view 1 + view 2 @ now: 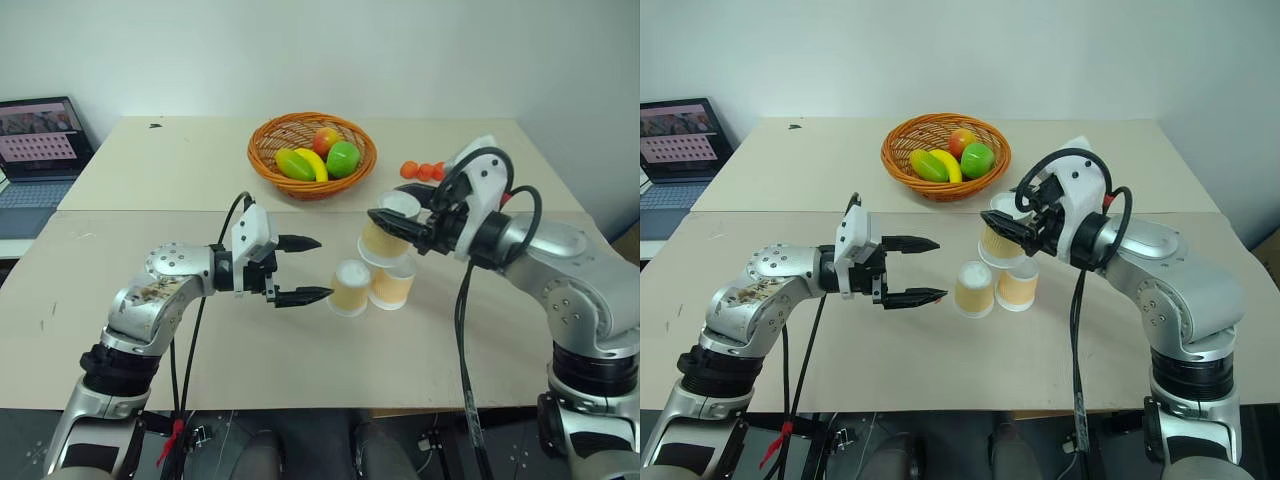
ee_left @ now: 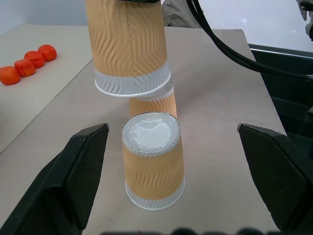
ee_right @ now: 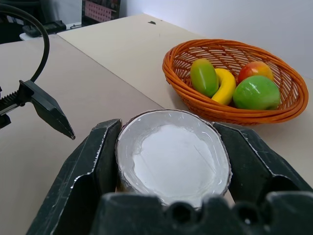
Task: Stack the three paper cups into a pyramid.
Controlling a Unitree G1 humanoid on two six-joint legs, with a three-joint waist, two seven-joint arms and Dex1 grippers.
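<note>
Two paper cups (image 1: 350, 288) (image 1: 393, 284) upside down, side by side on table (image 1: 150, 250). Third cup (image 1: 385, 240) held just above them, right gripper (image 3: 171, 161) squeezed tight on it. Left gripper (image 1: 305, 270) wide open, empty, beside near cup. Fruit basket (image 1: 312, 155) behind.

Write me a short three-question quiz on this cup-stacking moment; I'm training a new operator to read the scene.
1. True or false: the right claw is shut on a paper cup held above the table.
2. How many cups stand upside down on the table? A) one B) two C) three
3. Fill in: the left claw is ____, its fingers beside the nearer standing cup without touching it.

Key
1. True; the held cup hangs base-up over the two standing ones, the nearer one and the farther one.
2. B
3. open
</note>
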